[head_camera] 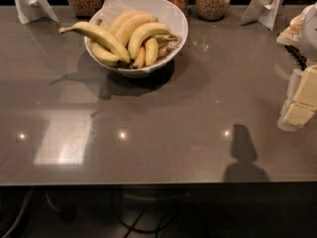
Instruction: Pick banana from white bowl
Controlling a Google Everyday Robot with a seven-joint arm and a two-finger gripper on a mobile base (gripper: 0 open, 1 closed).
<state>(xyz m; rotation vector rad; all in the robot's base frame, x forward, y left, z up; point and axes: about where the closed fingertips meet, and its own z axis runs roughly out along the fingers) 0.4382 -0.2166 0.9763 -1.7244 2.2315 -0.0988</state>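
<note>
The white bowl (174, 15) stands at the back of the grey table, left of centre, and holds several bananas. The banana (101, 37), the longest one, lies across the bowl's left side on top of the others. Its thin stem sticks out over the left rim and its dark tip points toward the middle of the bowl. Shorter bananas (143, 33) are bunched to its right. My gripper (301, 102), with pale yellow parts, is at the far right edge of the view, raised above the table and well away from the bowl. It holds nothing that I can see.
Several glass jars of grains (213, 1) line the back edge behind the bowl. White folded stands sit at the back left (30, 4) and back right (265, 6). The table's front edge (158, 183) runs across the bottom, with cables on the floor below.
</note>
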